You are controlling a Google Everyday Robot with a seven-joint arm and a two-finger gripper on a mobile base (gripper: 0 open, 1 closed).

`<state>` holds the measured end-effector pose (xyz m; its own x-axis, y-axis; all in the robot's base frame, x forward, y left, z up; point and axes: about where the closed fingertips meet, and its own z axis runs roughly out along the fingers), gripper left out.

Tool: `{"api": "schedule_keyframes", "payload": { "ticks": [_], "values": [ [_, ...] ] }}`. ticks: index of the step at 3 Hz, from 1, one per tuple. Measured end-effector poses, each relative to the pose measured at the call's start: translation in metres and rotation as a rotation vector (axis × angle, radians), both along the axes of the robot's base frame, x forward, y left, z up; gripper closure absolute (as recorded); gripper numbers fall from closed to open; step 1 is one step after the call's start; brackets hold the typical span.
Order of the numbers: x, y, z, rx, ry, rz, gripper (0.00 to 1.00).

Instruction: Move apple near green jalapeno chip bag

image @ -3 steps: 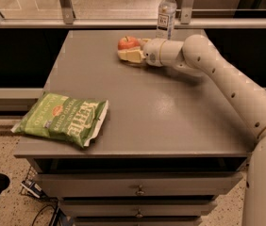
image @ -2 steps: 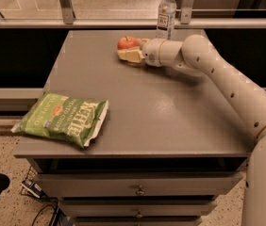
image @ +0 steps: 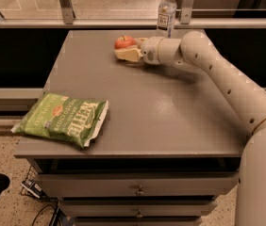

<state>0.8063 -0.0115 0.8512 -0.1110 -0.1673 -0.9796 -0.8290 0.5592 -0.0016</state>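
— Where is your gripper?
— My gripper (image: 123,51) lies low by the middle of the counter's (image: 170,112) back edge, against the apple (image: 124,42); whether it grips, I cannot tell.
— The apple?
— Stem up. A water bottle (image: 166,13) stands near, on the back edge.
— The green jalapeno chip bag (image: 63,119)?
— Flat at the front-left corner, long axis roughly along the front edge, one end past the left edge. Open counter lies between.

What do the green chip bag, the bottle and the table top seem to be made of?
The green jalapeno chip bag looks like thin plastic film: crinkled, glossy. The bottle is probably clear plastic: see-through, white cap. The table has a smooth grey top, laminate or painted metal; unclear. The gripper is at the apple.
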Motion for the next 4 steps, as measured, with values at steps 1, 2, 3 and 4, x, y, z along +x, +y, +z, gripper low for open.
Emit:
{"api": "schedule_keyframes", "payload": {
  "ticks": [1,2,3,4],
  "values": [
    [-0.018,-0.012,0.030,0.015,0.027,0.019,1.00],
    [-0.046,-0.029,0.068,0.030,0.032,0.020,1.00],
    [-0.087,-0.048,0.101,0.043,0.032,0.020,1.00],
    [-0.153,-0.063,0.123,0.066,0.024,0.002,1.00]
  ]
}}
